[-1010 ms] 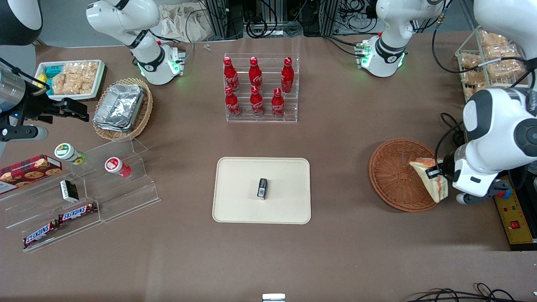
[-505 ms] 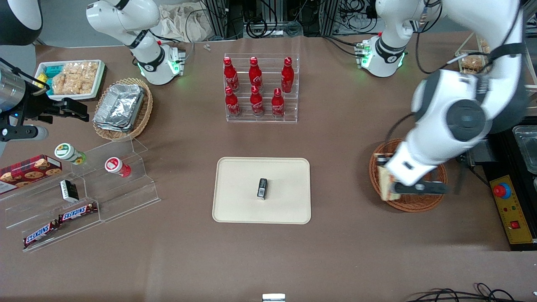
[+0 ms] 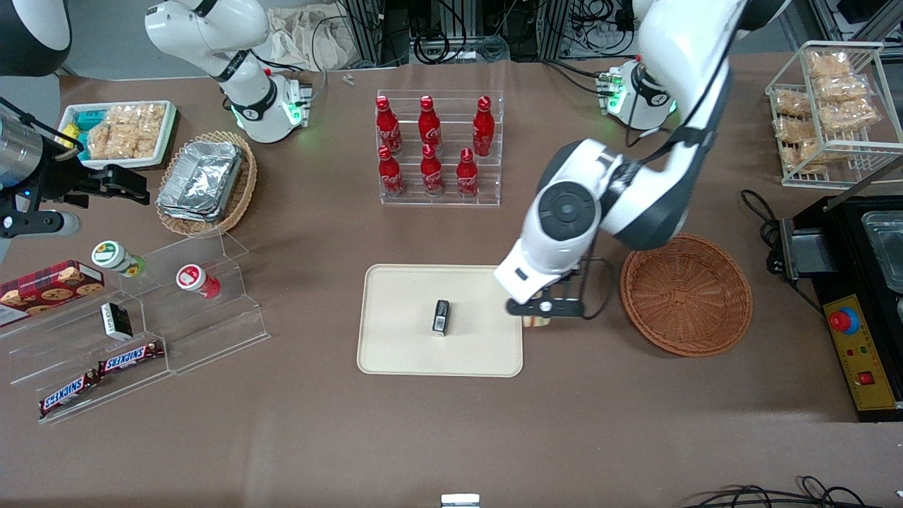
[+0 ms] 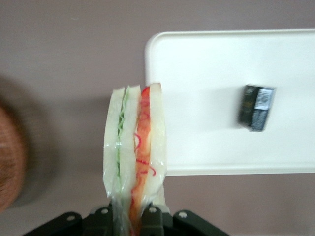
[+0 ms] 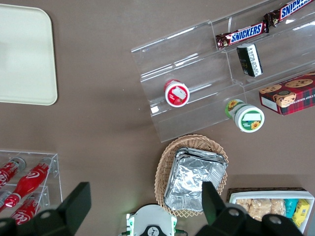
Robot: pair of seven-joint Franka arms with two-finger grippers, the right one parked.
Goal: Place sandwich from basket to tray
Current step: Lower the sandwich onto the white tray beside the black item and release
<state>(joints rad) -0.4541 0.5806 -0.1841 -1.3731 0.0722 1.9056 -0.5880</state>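
Gripper (image 4: 132, 219) — sandwich (image 4: 134, 152) — over tray (image 4: 206, 59)

Left arm bent low over the table, gripper (image 3: 540, 312) pointing down, fingers (image 4: 150, 215) clamped on the sandwich

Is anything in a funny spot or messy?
One thing: a small dark packet lies alone in the middle of the tray, where the sandwich should go. The end effector, shut on the sandwich, hovers at the tray's edge. The basket is empty, and nothing has spilled.

Brown table (image 3: 317, 437) under even light (dark cable clutter (image 3: 451, 35) along its upper edge).
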